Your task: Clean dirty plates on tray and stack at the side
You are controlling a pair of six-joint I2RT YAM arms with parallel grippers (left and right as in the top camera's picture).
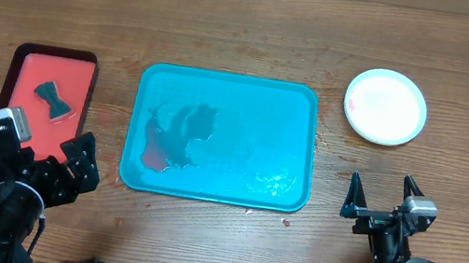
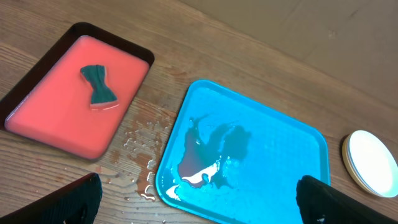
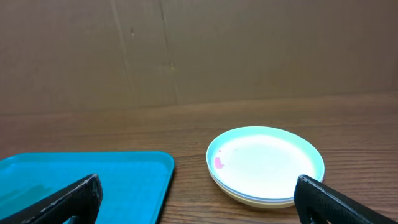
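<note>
The plates (image 1: 386, 105) sit stacked on the table at the right, pale mint-green on top with a small red smear; they also show in the right wrist view (image 3: 265, 164) and the left wrist view (image 2: 370, 163). The teal tray (image 1: 294, 113) lies in the middle, wet, with dark and red smears on its left part and no plates on it. It shows in the left wrist view (image 2: 292, 155) and the right wrist view (image 3: 124, 180). My left gripper (image 1: 78, 168) is open and empty near the tray's front left corner. My right gripper (image 1: 384, 201) is open and empty in front of the plate stack.
A smaller red tray (image 1: 73, 78) with a dark rim lies at the left, holding a dark bow-shaped sponge (image 1: 54, 99). Water drops lie on the wood between the two trays (image 2: 140, 140). A brown cardboard wall (image 3: 186, 50) stands behind the table.
</note>
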